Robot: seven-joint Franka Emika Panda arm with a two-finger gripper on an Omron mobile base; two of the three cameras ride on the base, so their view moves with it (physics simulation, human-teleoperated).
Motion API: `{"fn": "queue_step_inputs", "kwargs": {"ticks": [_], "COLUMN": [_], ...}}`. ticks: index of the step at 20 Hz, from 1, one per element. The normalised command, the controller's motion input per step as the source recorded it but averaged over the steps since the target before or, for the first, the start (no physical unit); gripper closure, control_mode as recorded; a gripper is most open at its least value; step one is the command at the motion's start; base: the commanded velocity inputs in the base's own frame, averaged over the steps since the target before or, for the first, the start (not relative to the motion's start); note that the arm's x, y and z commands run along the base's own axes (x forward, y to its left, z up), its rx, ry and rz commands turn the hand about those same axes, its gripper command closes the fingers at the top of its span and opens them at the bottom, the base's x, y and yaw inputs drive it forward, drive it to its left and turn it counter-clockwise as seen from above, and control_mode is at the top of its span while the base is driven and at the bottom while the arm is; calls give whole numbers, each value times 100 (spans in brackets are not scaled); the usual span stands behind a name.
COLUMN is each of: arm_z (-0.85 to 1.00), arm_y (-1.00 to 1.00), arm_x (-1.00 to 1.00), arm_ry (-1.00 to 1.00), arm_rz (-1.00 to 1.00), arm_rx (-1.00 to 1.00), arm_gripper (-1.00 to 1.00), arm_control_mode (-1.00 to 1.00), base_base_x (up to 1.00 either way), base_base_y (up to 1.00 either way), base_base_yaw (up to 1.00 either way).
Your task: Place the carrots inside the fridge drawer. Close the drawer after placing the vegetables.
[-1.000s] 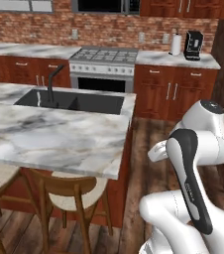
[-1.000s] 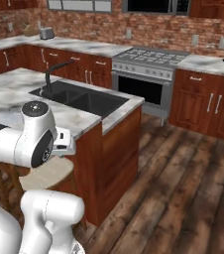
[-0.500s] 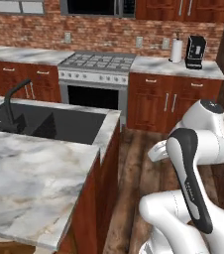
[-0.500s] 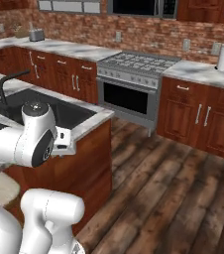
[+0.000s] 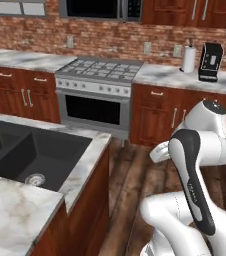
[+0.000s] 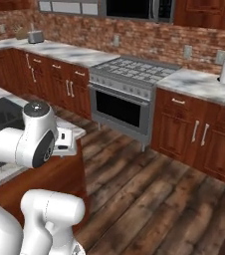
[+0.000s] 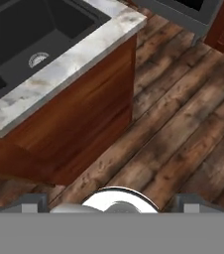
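Hand (image 7: 112, 207) with fingers spread wide apart, holding nothing, aimed down at dark wooden plank floor (image 7: 183, 129). Ahead and to one side: marble-topped island counter (image 7: 69, 62) with black sink (image 7: 29, 34).

The island worktop (image 5: 85, 162) is white marble veined in grey, with a black sink (image 5: 30, 155) set in it. Cabinets (image 6: 199, 134) are reddish-brown wood. The stove (image 5: 97, 92) is steel grey, the wall (image 5: 110, 45) red brick, the floor (image 7: 183, 134) dark streaked planks.
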Motion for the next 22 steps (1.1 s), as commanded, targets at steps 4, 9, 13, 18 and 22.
{"fn": "queue_step_inputs", "kwargs": {"ticks": [4,9,13,18,22], "arm_z": [0,0,0,0,0], "arm_y": [0,0,0,0,0], "arm_x": [0,0,0,0,0], "arm_ry": [0,0,0,0,0], "arm_rz": [0,0,0,0,0], "arm_rx": [0,0,0,0,0], "arm_gripper": [-100,-100,-100,-100,-100], "arm_control_mode": [100,100,100,100,100], "base_base_x": [100,100,100,100,100], "base_base_y": [-79,-70,-49,-45,-40], "base_base_yaw": [29,31,34,37,32]}}
